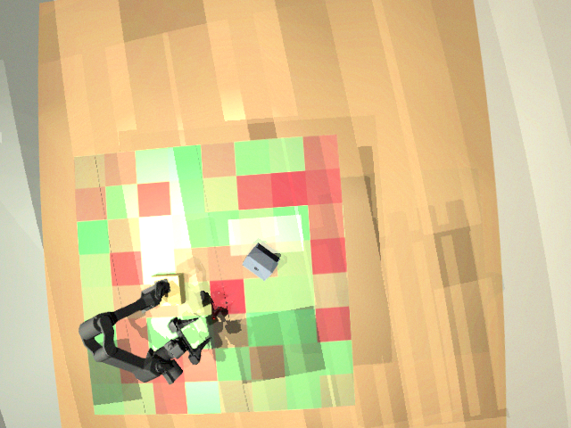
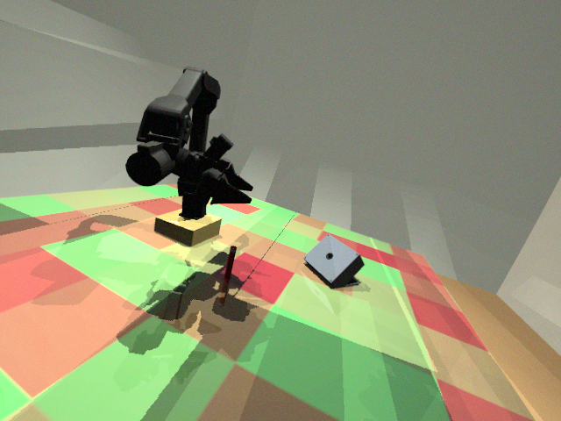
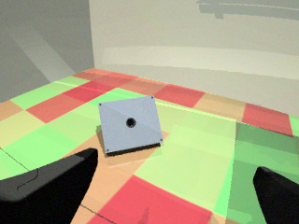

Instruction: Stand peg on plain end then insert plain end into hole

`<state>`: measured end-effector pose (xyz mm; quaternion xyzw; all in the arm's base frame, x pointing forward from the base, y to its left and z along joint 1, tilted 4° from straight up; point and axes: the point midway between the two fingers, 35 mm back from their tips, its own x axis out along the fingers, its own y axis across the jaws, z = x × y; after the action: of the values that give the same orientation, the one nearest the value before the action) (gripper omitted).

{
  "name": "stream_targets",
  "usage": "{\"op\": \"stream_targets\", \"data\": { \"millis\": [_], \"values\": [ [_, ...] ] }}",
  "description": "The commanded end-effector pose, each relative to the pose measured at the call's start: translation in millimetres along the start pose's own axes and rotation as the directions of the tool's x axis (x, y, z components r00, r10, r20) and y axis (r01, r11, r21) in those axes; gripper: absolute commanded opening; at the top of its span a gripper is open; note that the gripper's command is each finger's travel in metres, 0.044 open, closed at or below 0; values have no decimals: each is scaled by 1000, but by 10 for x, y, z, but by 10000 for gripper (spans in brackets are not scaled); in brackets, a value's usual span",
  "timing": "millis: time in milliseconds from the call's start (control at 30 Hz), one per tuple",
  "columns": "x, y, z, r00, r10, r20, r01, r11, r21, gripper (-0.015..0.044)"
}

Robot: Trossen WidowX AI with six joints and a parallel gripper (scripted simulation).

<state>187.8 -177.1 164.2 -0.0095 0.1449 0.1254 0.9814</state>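
Observation:
The peg (image 1: 213, 316) (image 2: 228, 275) stands upright on the checkered table top, touched by nothing. It looks dark red in the exterior view, where its white band cannot be made out. The wrist view does not show the peg. My gripper (image 1: 210, 328) (image 2: 251, 194) (image 3: 178, 167) is wide open and empty, raised well above the table and clear of the peg, with its fingers pointing toward the panel side. The sloped grey panel (image 1: 265, 259) (image 2: 319, 260) (image 3: 114, 112) has one dark hole (image 1: 256, 268) (image 2: 329, 255) (image 3: 131, 122) in its face, with nothing in it.
A yellow block (image 1: 177, 294) (image 2: 172, 231) lies under the arm's base. The folded arm (image 1: 124, 361) (image 2: 167, 109) is behind the gripper. The panel stands beyond the peg. Dark shadows of the arm fall around the peg. The checkered area ends at a wooden surface (image 1: 415, 115) (image 2: 479, 299).

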Motion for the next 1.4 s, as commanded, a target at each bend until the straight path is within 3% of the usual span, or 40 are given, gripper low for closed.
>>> {"op": "stream_targets", "data": {
  "millis": [0,333,700,1067,1367],
  "values": [
    [89,38,-83,993,55,-106,-51,998,41,440],
    [250,109,-320,903,164,-397,-120,984,135,440],
    [322,110,-515,704,189,-685,-91,980,176,440],
    [331,9,-580,442,87,-893,2,995,98,440],
    [325,-120,-513,240,-65,-969,79,996,-47,440]
  ]
}}
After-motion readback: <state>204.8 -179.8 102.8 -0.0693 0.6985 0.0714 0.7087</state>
